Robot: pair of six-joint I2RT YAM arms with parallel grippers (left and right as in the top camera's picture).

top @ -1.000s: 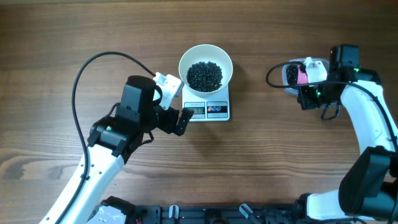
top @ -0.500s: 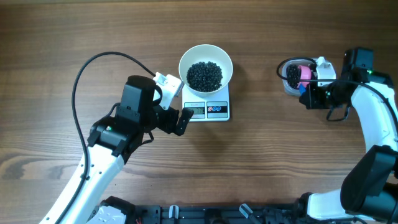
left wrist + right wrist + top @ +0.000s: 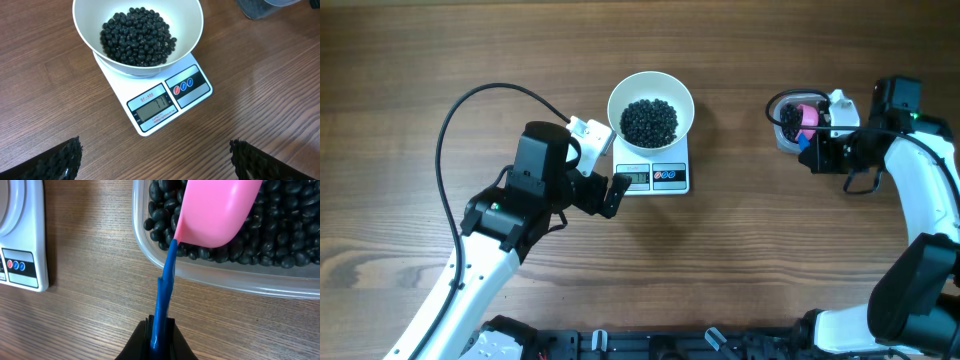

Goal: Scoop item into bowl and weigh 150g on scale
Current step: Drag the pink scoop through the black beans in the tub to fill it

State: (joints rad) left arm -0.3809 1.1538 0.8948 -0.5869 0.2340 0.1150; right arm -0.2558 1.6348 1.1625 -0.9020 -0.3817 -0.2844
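Two jaws of the right gripper (image 3: pixel 160 335) are clamped on the blue handle (image 3: pixel 164 290) of a pink scoop (image 3: pixel 215 215), whose cup lies over beans (image 3: pixel 280 245) in a clear tub (image 3: pixel 225 275). The left gripper (image 3: pixel 155 162) is wide open and empty. Just beyond it sits the scale (image 3: pixel 192 87), carrying the white bowl (image 3: pixel 192 25) of beans.

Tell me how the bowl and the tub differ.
The bowl is opaque white and round; the tub is clear with a straighter side. The bowl sits on the scale; the tub sits on the table. A pink scoop is over the tub; nothing is over the bowl. Both hold black beans.
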